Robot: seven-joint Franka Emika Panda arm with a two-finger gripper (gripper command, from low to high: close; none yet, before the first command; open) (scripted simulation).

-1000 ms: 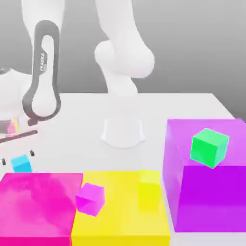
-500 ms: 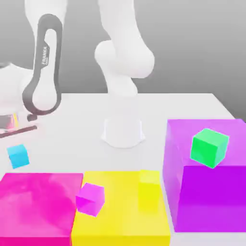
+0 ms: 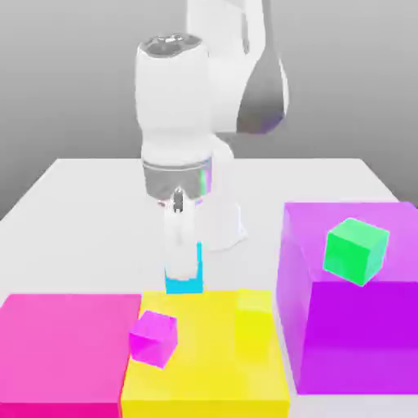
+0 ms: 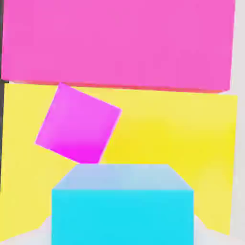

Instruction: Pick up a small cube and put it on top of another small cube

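Observation:
The small cyan cube (image 3: 184, 283) hangs between my fingers, just behind the back edge of the big yellow block (image 3: 208, 371) in the exterior view. My gripper (image 3: 184, 263) points straight down and is shut on it. In the hand view the cyan cube (image 4: 122, 208) is close up. Beyond it a small magenta cube (image 4: 78, 123) lies tilted on the yellow block (image 4: 182, 129). In the exterior view that magenta cube (image 3: 153, 337) rests at the yellow block's edge on the exterior view's left.
A big pink block (image 3: 61, 347) lies at the exterior view's left, and a tall purple block (image 3: 359, 335) with a small green cube (image 3: 356, 251) at the right. A small yellow cube (image 3: 255, 320) sits on the yellow block. The arm's white base (image 3: 224, 224) stands behind.
The gripper shut on the cyan cube at the exterior view's left, then the arm swung to the centre and carried the cube to just behind the yellow block.

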